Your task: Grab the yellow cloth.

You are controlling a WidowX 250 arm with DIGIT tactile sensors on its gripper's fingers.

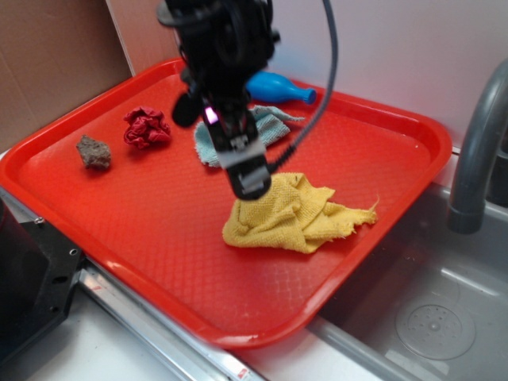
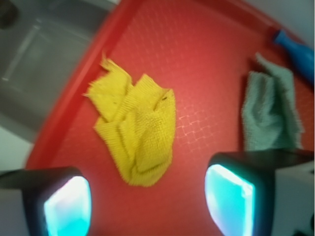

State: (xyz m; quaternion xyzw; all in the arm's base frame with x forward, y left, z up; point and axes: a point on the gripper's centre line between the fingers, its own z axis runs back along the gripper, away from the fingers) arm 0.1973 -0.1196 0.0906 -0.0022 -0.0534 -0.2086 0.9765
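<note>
The yellow cloth (image 1: 294,214) lies crumpled on the red tray (image 1: 143,206), toward its front right. In the wrist view the yellow cloth (image 2: 135,128) lies just ahead of the jaws. My gripper (image 1: 252,187) hangs over the cloth's left end, well above it. In the wrist view my gripper (image 2: 147,201) is open and empty, with glowing cyan pads (image 2: 66,205) wide apart over bare tray (image 2: 197,59).
A pale blue-green rag (image 1: 270,125) lies behind the gripper, also in the wrist view (image 2: 270,115). A blue bottle-shaped toy (image 1: 278,87) sits at the tray's back. A red wad (image 1: 146,127) and a brown rock (image 1: 94,152) sit left. A sink (image 1: 429,309) and faucet (image 1: 476,143) are on the right.
</note>
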